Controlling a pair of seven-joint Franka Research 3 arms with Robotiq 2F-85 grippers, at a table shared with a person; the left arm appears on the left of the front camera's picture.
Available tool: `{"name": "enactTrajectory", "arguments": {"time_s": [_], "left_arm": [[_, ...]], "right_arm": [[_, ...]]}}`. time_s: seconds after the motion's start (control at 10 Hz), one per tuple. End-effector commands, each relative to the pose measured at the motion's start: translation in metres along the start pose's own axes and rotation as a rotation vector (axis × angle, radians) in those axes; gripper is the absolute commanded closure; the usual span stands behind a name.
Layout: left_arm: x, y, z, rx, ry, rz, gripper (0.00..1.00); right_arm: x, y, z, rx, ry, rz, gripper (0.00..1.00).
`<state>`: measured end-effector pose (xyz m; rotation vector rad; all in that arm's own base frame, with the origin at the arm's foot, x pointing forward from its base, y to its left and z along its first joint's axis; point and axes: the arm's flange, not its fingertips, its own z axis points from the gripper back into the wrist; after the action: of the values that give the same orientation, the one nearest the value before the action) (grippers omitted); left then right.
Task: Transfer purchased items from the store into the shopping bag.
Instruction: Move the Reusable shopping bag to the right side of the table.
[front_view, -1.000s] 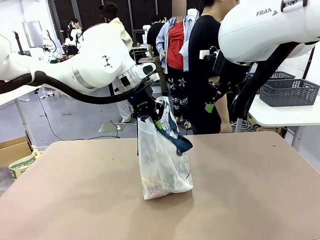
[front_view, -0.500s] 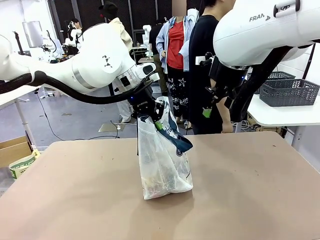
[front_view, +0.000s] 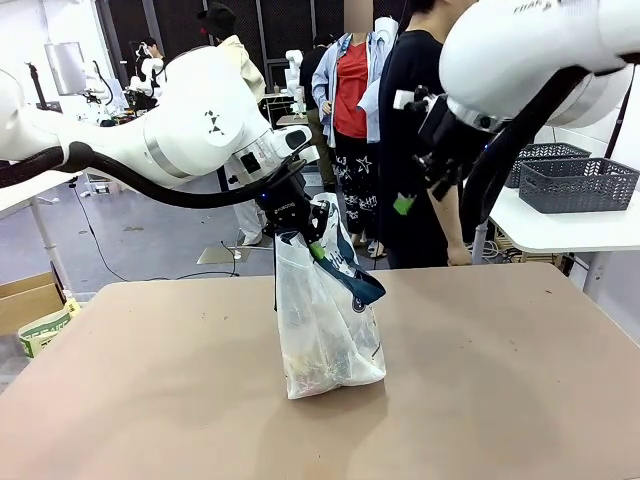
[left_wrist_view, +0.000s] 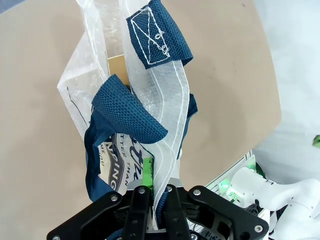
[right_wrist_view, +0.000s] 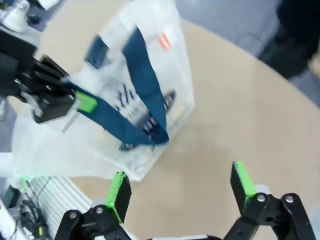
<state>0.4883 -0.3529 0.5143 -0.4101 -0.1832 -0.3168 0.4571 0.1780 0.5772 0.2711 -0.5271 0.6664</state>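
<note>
Broadly, the packing looks close to finished. On the brown worktop (front_view: 520, 380) stands the shopping bag (front_view: 325, 330), upright near the middle, held up from above by the left arm (front_view: 190, 125). Its jaws are pressed together on the bag's top edge, pinching the thin plastic beside a navy strap (left_wrist_view: 132, 112). The right arm (front_view: 540, 60) hangs high at the far right, clear of the bag, its jaws spread wide with nothing between them; from its wrist the bag (right_wrist_view: 150, 75) lies below and ahead.

Through the whitish plastic some packets (front_view: 315, 375) show dimly, settled at the bottom, with a red patch (right_wrist_view: 163, 41) higher up that may be another. How many there are cannot be told. I see no packet lying loose near the bag in the front view, so I judge that little is left: perhaps a last item, or letting go of the bag.

Against the frames of a second ago, the left arm and bag have kept their place. The right arm's jaws have drifted slightly up and toward the bag, still spread.
</note>
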Motion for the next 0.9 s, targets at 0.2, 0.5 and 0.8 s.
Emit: {"name": "enactTrajectory", "arguments": {"time_s": [0.2,0.5,0.8], "left_arm": [[-0.001,0.001,0.002,-0.007,-0.001,0.005,1.00],[-0.001,0.001,0.002,-0.007,-0.001,0.005,1.00],[-0.001,0.001,0.002,-0.007,-0.001,0.005,1.00]], "right_arm": [[0.029,-0.037,-0.008,0.274,-0.038,0.143,0.00],[0.032,-0.045,0.000,0.295,-0.001,0.236,0.00],[0.022,-0.048,0.012,0.282,-0.033,0.257,0.00]]}}
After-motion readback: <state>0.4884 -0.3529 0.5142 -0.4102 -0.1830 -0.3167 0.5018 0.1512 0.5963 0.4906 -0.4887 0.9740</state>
